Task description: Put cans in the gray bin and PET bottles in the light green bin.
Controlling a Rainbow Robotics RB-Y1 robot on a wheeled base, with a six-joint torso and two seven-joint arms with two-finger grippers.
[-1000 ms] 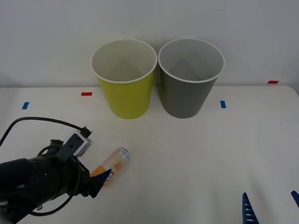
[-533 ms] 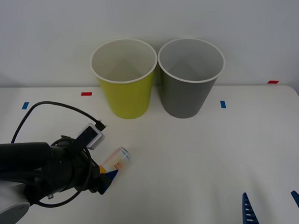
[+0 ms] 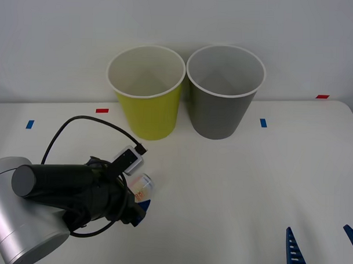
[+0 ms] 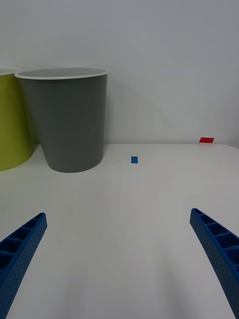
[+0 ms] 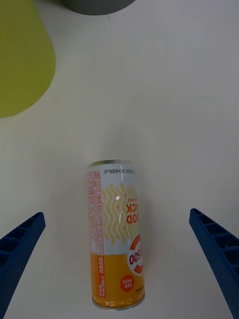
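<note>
In the front view the left arm reaches in from the lower left of the frame, and the left gripper [image 3: 140, 205] sits low over the white table [image 3: 238, 186] at the can [image 3: 142, 186], which lies on its side just left of center in the lower half. In the left wrist view the can [image 5: 115, 234] lies lengthwise between the 2 blue ribbed fingers [image 5: 20, 249], its silver top pointing toward the bins and its orange end nearest the camera; the fingers stand wide apart at the 2 lower corners, with bare table between each of them and the can, so nothing is gripped. The light green bin [image 3: 147, 108] and the gray bin [image 3: 222, 104] stand upright side by side at the upper center of the front view, green on the left and gray on the right, close together near the wall. Both are well apart from the can. The right gripper [image 3: 320, 250] rests at the lower right corner of the front view; in the right wrist view its 2 fingers [image 4: 216, 249] are spread apart over bare table, facing the gray bin [image 4: 69, 124]. Small blue and red tape marks [image 3: 102, 111] dot the table's far edge.
</note>
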